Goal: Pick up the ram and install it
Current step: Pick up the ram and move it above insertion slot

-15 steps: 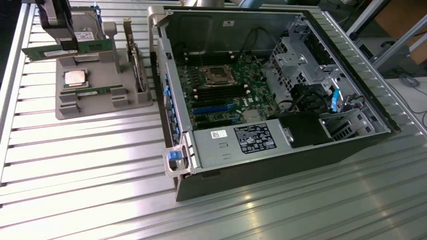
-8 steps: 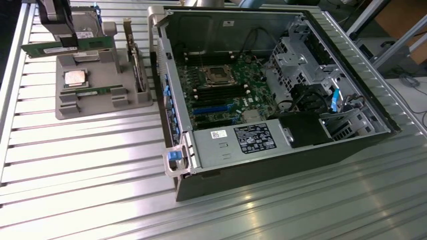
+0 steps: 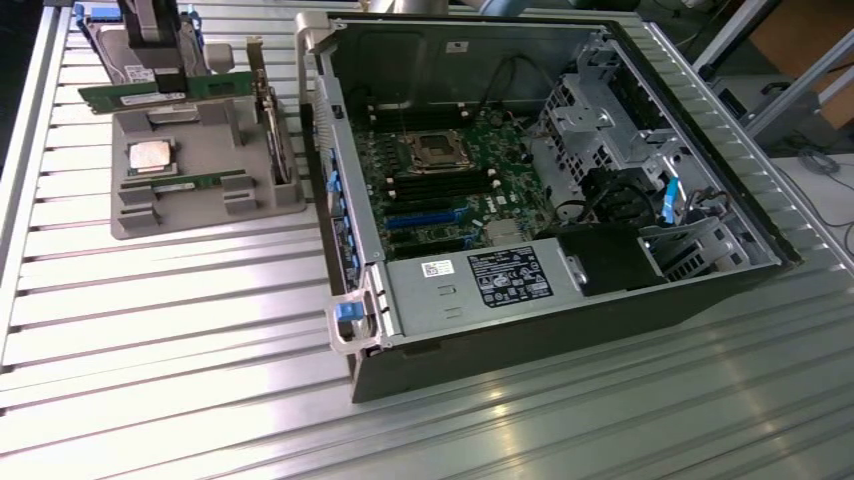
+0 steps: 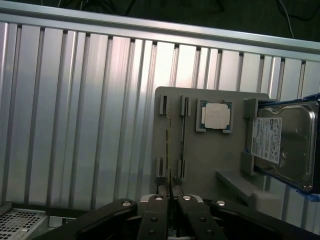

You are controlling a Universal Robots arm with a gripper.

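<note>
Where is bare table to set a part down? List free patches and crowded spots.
Free: the broad ribbed table in front of the grey parts holder, at the exterior view's left of the open computer case; also the strip along the case's near side. Crowded: the holder, where the gripper holds the ram, and the narrow gap between holder and case.

It looked like a robotics lab or workshop: a ribbed aluminium surface [image 3: 200,330] carried an opened PC case [image 3: 561,345] and a grey parts fixture [image 3: 134,215], with metal framing [image 3: 798,88] beyond its edge.
</note>
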